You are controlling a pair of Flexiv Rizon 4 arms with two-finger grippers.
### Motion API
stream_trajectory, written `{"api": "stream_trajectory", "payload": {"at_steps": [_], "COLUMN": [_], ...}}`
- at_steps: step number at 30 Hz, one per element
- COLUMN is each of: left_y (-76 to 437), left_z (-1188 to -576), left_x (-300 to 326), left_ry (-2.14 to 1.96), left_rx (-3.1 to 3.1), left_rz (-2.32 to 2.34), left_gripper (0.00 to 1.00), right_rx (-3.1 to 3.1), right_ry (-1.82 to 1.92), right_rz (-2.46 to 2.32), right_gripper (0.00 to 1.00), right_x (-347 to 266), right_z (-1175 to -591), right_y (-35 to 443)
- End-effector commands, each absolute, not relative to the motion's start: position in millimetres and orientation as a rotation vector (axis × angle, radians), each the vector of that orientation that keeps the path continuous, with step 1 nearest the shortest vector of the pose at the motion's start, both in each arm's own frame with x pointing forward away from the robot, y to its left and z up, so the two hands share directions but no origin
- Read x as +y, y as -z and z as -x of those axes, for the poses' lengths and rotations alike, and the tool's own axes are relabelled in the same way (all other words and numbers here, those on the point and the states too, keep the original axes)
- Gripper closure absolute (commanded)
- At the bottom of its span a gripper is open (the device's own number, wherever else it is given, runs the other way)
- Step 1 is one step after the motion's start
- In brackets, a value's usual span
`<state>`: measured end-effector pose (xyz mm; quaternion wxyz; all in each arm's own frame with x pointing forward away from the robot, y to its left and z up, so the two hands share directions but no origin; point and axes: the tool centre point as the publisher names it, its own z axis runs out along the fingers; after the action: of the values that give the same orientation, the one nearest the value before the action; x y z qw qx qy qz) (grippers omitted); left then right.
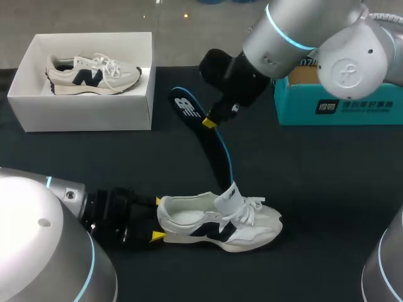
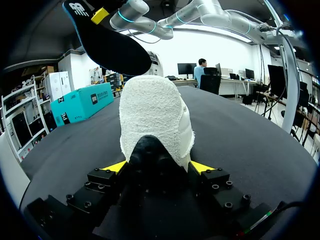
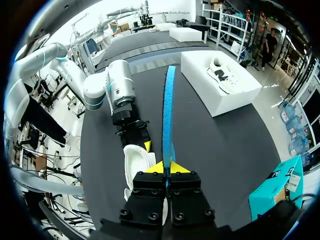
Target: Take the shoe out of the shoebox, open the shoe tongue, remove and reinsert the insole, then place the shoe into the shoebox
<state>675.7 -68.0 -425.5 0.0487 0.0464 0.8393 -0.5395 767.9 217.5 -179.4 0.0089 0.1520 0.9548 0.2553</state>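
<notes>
— Nearest in, what does the left pincer have?
— It is clenched on the heel of the white shoe, which stands on its sole on the dark counter, tongue raised.
— Any markings?
— One dark letter-shaped emblem on the shoe's side. The black, blue-edged insole carries a white logo at its upper end.
— Who holds that?
— The right pincer, grasping it beside the logo, off the counter. Its lower end slants down to the tongue.
— And the shoebox?
— The white shoebox sits open at far left, with a matching shoe inside. The teal box at far right bears white print.
</notes>
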Motion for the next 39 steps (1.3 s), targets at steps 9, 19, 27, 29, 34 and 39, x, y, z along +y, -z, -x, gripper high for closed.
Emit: {"api": "stream_trajectory", "payload": {"at_steps": [9,19,27,29,34,39], "left_y": [429,429,429,429,429,429], "left_z": [-676,-676,-676,-676,-676,-676], "left_x": [-68,-68,-68,-68,-68,-68], "left_ry": [1.641,1.641,1.641,1.641,1.641,1.641], "left_rx": [2.560,2.560,2.560,2.560,2.560,2.560], "left_rz": [-0.143,-0.143,-0.143,-0.143,-0.143,-0.143], "left_gripper": [1.00,1.00,1.00,1.00,1.00,1.00], "right_rx": [2.982,2.928,2.866,2.847,2.806,2.796], "right_ry": [-0.799,-0.923,-1.134,-1.194,-1.302,-1.371], "right_rz": [-0.474,-0.467,-0.469,-0.483,-0.498,-0.501], "right_gripper": [1.00,1.00,1.00,1.00,1.00,1.00], "right_x": [218,227,220,217,216,213], "right_z": [-768,-784,-795,-795,-787,-777], "right_y": [181,157,119,111,88,74]}}
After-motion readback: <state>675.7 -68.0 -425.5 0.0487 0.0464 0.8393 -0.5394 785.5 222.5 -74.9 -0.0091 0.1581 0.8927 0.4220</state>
